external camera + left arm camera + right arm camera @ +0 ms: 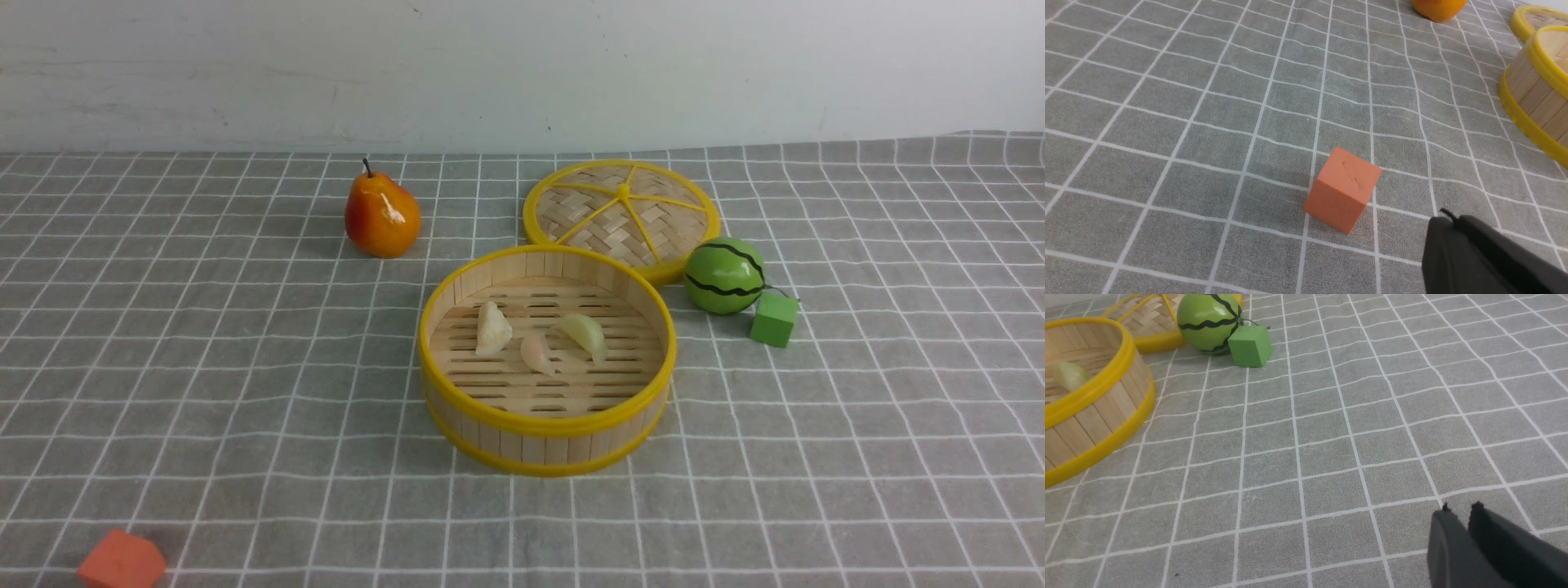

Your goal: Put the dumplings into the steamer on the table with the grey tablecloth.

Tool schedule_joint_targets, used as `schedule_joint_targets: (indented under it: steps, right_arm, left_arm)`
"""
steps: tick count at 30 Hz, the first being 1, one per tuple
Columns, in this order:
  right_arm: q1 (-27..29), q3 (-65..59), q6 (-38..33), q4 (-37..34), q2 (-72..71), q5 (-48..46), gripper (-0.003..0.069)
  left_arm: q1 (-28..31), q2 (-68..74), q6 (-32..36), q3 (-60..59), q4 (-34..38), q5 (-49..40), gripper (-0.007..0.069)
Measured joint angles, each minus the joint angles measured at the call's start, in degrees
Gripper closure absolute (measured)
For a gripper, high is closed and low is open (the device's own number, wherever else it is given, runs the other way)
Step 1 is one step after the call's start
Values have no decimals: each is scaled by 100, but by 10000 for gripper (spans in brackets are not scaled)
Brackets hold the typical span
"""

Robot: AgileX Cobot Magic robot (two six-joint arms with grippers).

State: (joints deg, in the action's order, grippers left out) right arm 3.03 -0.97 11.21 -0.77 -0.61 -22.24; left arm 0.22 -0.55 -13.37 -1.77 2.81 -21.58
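On the table [163, 367], read from the robot's left across to its right:

Cloth: the grey tablecloth [857, 408] with its thin white grid covers the whole surface, with slight ripples toward the far right edge.

Orange block [121, 562]: at the near left corner of the front view, resting on the cloth, apart from everything else. The left wrist view shows it as a small cube turned corner-on.

Left gripper [1451, 222]: only its dark tip shows, in the left wrist view, near the orange block without touching it. The jaws sit pressed together with nothing between them.

Pear [381, 216]: upright, orange-red with a short stem, toward the back, left of the steamer and apart from it.

Steamer [547, 420]: round bamboo basket with two yellow bands, near the middle of the table, lid off.

Dumplings: all three lie on the slatted floor inside the steamer, close together in a row: the white dumpling [492, 330] on the left, the pink dumpling [538, 353] in the middle, the yellow-green dumpling [584, 336] on the right.

Woven lid [622, 216]: flat disc with yellow spokes, lying behind the steamer, its front edge hidden by the steamer's rim.

Toy watermelon [725, 276]: green ball with dark stripes, against the lid's right edge.

Green block [773, 319]: just beside the watermelon, on its near right side.

Right gripper [1458, 511]: its dark tips show in the right wrist view over bare cloth, well apart from the steamer. A narrow gap parts the jaws and they hold nothing.
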Motion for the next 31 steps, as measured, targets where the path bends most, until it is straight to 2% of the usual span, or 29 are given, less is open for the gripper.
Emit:
schedule_joint_targets:
  steps: [31]
  right_arm:
    - [0, 0, 0, 0, 0, 0, 564]
  left_arm:
    - [0, 0, 0, 0, 0, -17, 636]
